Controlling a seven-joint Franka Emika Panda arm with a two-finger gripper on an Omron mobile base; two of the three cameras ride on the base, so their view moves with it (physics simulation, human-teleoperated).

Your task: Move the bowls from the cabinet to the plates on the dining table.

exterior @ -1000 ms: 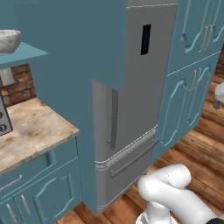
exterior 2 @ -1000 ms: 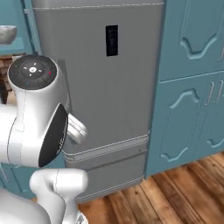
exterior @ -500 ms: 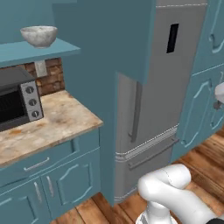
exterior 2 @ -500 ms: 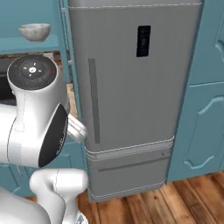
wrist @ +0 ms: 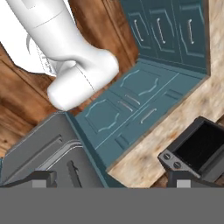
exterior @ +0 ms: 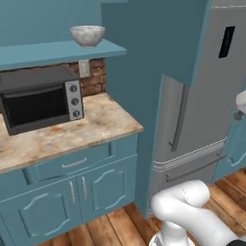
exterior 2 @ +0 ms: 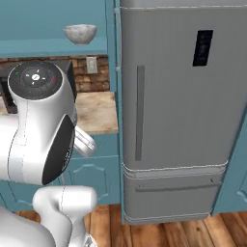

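On the teal shelf (exterior: 62, 50), at eleven o'clock in the left base view, the grey-white marbled bowl (exterior: 87, 34) sits upright above the toaster oven (exterior: 41, 98), which rests on the beige counter (exterior: 96, 127); the fridge (exterior: 202, 96) stands at three o'clock. The bowl looks stiff, glossy, likely slippery and breakable, probably moderately heavy; pinching its rim seems the best hold. In the hand view the gripper (wrist: 111, 179) hangs released, jaws wide, grasping nothing.

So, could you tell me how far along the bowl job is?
Nothing looks done yet: the grey-white marbled bowl sits on the teal shelf above the toaster oven. The gripper is open and empty, aimed at the lower cabinets. Fetching and placing the bowls all remains.
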